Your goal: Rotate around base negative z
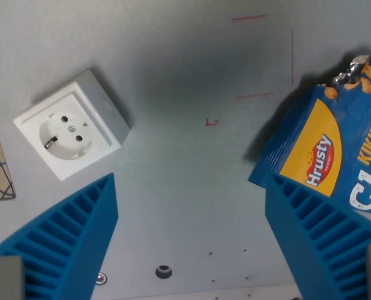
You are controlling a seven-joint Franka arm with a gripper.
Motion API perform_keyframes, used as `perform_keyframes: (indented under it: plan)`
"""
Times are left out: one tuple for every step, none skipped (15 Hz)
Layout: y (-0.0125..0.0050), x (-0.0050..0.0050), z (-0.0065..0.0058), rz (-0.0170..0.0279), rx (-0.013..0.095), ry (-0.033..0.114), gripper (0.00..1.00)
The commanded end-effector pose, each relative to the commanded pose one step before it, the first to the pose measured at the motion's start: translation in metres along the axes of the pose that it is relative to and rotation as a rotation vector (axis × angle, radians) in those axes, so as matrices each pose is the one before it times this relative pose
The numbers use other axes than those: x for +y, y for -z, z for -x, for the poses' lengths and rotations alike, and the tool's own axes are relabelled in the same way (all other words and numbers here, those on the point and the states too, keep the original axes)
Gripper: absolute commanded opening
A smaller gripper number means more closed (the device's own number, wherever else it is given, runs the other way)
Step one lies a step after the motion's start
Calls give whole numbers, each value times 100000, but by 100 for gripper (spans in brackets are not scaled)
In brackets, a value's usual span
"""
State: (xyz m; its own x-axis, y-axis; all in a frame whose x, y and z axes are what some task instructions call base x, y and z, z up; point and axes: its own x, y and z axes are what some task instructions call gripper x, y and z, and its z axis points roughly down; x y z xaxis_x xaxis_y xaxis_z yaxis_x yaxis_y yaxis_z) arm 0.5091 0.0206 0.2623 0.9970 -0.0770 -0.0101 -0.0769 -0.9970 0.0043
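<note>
Pincer (191,240) released, blue ribbed fingers (72,237) wide apart, nothing between them, hovering over grey tabletop (191,187). White wall socket (72,125) lies at wrist view's left, clear of left finger. Blue Hrusty snack bag (335,137) at wrist view's right, its lower edge behind right finger. Thin red marks (212,122) on tabletop between socket and bag.

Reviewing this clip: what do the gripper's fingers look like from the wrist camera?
The gripper has two bright blue plastic fingers, wedge-shaped and tapering toward the tips, with ribbed, slatted inner faces. A grey block shows at the base of each, in the bottom corners. No cables or markings are visible on them.
</note>
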Motion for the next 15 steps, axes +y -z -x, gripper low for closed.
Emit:
perform_keyframes:
  plan:
    - [147,8,-10,-336,187,-14883,100]
    - [0,0,0,-13,-6,-1333,100]
    - [0,0,0,-13,-6,-1333,100]
    - [0,0,0,-13,-6,-1333,100]
    - [0,0,0,-13,-6,-1333,100]
    - [0,0,0,-13,-6,-1333,100]
    - [0,0,0,-13,-6,-1333,100]
    - [0,0,0,-13,-7,-1333,100]
    - [0,0,0,-13,-7,-1333,100]
    - [0,0,0,-13,-7,-1333,100]
    - [0,0,0,-13,-7,-1333,100]
    - [0,0,0,-13,-7,-1333,100]
    - [0,0,0,-13,-7,-1333,100]
    - [0,0,0,-13,-7,-1333,100]
    - [0,0,0,-12,-7,-1333,100]
